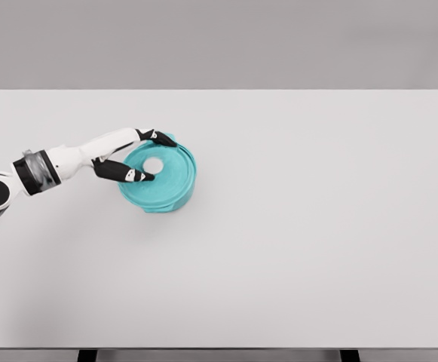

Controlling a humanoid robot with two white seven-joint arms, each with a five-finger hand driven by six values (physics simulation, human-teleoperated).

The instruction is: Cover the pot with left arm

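Left robot hand (142,156) seemingly grips lid (160,172).

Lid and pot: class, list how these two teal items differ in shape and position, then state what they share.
1. The lid is a flat disc with a pale hole at its centre; the pot shows only a curved side wall.
2. The lid lies on top, slightly offset; the pot stands beneath on the table.
3. The left hand has its fingers at the lid, not the pot.
Both are teal and round.
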